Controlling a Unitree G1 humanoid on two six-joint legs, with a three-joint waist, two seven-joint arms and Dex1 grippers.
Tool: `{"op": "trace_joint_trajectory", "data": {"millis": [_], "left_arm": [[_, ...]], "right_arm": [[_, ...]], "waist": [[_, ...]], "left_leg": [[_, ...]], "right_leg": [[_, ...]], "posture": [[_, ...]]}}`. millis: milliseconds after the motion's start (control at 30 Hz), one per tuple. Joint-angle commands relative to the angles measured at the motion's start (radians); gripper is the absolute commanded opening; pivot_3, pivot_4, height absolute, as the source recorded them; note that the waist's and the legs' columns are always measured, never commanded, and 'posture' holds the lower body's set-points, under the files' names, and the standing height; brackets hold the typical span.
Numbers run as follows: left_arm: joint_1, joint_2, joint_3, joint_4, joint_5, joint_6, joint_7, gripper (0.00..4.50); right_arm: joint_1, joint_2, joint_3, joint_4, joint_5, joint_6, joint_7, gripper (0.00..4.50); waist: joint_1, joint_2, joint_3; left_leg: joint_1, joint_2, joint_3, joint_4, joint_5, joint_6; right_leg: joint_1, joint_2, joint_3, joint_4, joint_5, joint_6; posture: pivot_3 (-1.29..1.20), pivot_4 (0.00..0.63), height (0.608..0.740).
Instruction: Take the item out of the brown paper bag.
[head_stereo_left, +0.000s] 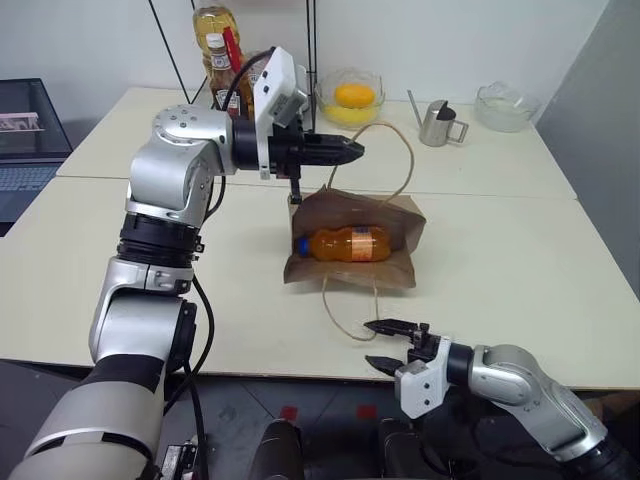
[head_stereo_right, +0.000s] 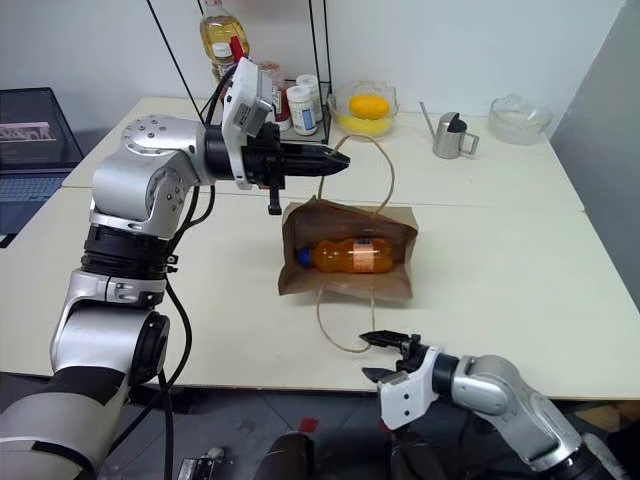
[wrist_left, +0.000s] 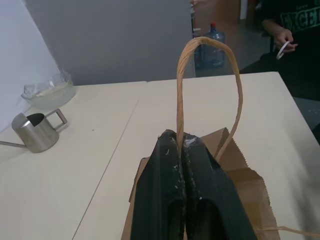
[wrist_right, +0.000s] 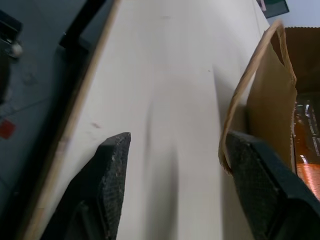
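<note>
Your left end effector (head_stereo_left: 352, 151) is clamped shut on one looped handle (head_stereo_left: 400, 160) of the brown paper bag (head_stereo_left: 352, 240), above the counter (head_stereo_left: 520, 260). The orange drink bottle (head_stereo_left: 345, 244) lies on its side inside the bag, below that end effector — label unreadable. Your right end effector (head_stereo_left: 388, 345) stands apart, empty, at the counter's near edge, the second handle (head_stereo_left: 345, 310) just beside one finger.

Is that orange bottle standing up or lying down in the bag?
Lying down: the bottle rests on its side inside the opened bag, cap toward the robot's left.
</note>
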Motion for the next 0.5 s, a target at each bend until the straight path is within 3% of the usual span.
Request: {"op": "trace_joint_trajectory", "data": {"millis": [33,300,500], "left_arm": [[-0.007,0.002,0.026,-0.05,-0.029,0.002,-0.009,0.0],[0.018,0.002,0.019,-0.063,-0.029,-0.004,-0.036,0.0],[0.032,0.0,0.016,-0.071,-0.023,-0.005,-0.046,0.0]], "right_arm": [[0.039,-0.038,-0.081,-0.111,0.136,-0.046,0.014,2.97],[0.126,-0.075,-0.227,-0.196,0.319,-0.141,-0.01,2.97],[0.021,-0.022,-0.234,-0.299,0.452,0.149,-0.003,2.97]], "waist": [[-0.001,0.0,0.0],[-0.001,0.0,0.0],[-0.001,0.0,0.0]], "left_leg": [[0.0,0.0,0.0,0.0,0.0,0.0],[0.0,0.0,0.0,0.0,0.0,0.0],[0.0,0.0,-0.001,0.0,0.0,0.0]], "right_leg": [[0.0,0.0,0.0,0.0,0.0,0.0],[0.0,0.0,0.0,0.0,0.0,0.0],[0.0,0.0,0.0,0.0,0.0,0.0]], "posture": [[0.0,0.15,0.74],[0.0,0.15,0.74],[0.0,0.15,0.74]]}}
